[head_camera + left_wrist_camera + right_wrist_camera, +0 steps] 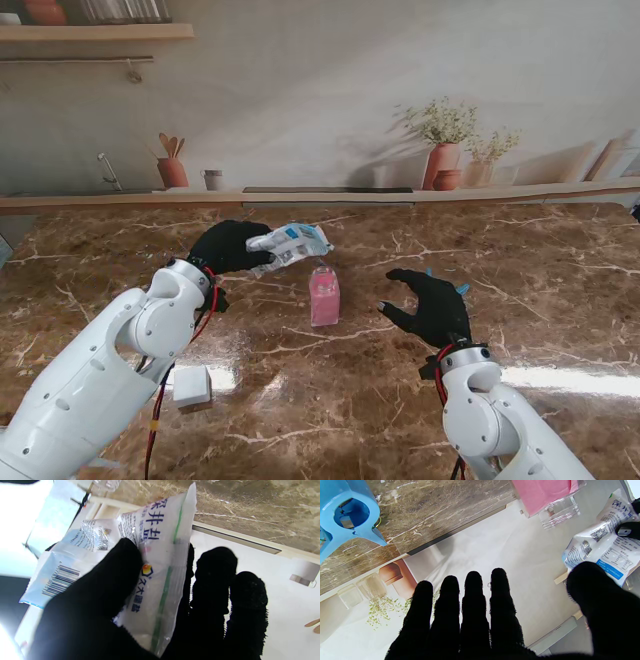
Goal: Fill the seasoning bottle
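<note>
The stand view looks down from above the shoulders across the marble table (520,300) toward the back wall, both arms rising from its near corners. The left wrist view looks along gloved fingers, very close to the salt bag (155,555). The right wrist view looks along its own fingers; it shares that bag and the pink bottle (542,492) with the stand view

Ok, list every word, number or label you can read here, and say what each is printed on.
"井盐": large blue characters on the salt bag held in the left hand.
Smaller blue line near the bag's logo: too unsure to quote.
Barcode digits and fine print on the bag: too small.
Pink seasoning bottle: no text visible.
</note>
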Robot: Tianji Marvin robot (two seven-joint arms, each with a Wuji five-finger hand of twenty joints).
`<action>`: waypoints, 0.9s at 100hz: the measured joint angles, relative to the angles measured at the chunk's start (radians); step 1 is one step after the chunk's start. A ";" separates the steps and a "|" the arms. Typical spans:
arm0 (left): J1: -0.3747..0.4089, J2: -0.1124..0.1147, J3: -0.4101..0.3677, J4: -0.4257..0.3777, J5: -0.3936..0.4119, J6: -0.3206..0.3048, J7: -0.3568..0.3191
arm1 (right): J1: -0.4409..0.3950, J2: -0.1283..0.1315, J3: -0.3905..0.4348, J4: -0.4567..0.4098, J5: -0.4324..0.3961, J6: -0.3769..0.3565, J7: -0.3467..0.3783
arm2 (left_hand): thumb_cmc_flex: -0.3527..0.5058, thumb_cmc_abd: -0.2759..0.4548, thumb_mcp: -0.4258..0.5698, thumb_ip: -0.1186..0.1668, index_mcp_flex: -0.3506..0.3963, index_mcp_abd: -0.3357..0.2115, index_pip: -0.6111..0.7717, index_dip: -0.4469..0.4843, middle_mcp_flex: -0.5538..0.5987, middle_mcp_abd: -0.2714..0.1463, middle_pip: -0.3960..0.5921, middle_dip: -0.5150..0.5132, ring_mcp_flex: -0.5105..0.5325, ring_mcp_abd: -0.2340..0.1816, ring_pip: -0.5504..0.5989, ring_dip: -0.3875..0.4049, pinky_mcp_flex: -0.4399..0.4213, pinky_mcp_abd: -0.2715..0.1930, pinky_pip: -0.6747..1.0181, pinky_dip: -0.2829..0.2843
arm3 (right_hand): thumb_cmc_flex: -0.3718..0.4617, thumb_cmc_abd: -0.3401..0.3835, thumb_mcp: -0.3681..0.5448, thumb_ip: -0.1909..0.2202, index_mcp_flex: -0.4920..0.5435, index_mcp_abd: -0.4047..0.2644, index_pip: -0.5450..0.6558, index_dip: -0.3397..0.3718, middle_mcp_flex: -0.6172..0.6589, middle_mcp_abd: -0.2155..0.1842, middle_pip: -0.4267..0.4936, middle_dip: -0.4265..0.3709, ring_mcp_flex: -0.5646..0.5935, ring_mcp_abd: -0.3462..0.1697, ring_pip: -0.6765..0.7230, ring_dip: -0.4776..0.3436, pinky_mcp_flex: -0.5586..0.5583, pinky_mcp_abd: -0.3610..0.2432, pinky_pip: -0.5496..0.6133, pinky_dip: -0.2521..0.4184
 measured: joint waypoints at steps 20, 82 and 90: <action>0.027 -0.042 0.000 0.064 -0.170 -0.082 0.123 | -0.007 0.001 -0.007 -0.015 -0.009 0.042 0.006 | 0.003 0.019 -0.017 0.000 0.000 0.000 -0.026 0.036 -0.006 0.002 0.000 0.022 -0.023 0.014 0.000 0.011 -0.036 0.000 -0.026 0.019 | 0.000 0.000 0.023 0.000 -0.003 0.004 -0.001 0.000 0.001 0.000 0.000 0.000 0.023 0.006 0.006 0.012 0.005 0.001 0.010 0.000; 0.142 -0.138 0.118 0.090 -0.823 -0.359 0.124 | -0.113 0.007 0.028 -0.283 -0.066 0.110 0.034 | 0.119 0.060 -0.131 0.001 0.002 0.000 -0.147 0.098 -0.055 0.020 -0.148 0.094 -0.244 0.050 -0.167 0.035 -0.319 0.006 -0.231 0.060 | 0.015 -0.028 0.021 0.000 -0.005 0.039 -0.002 0.000 0.023 0.001 0.023 0.022 0.096 0.018 0.052 0.040 0.063 0.024 0.080 0.039; 0.147 -0.146 0.142 0.108 -0.853 -0.379 0.125 | -0.118 0.007 0.024 -0.303 -0.066 0.111 0.030 | 0.130 0.051 -0.133 0.001 0.021 0.000 -0.185 0.099 -0.055 0.022 -0.171 0.094 -0.247 0.050 -0.167 0.035 -0.327 0.006 -0.243 0.060 | 0.026 -0.034 0.016 0.000 -0.005 0.039 -0.002 0.000 0.036 0.001 0.028 0.023 0.118 0.021 0.064 0.051 0.074 0.027 0.100 0.050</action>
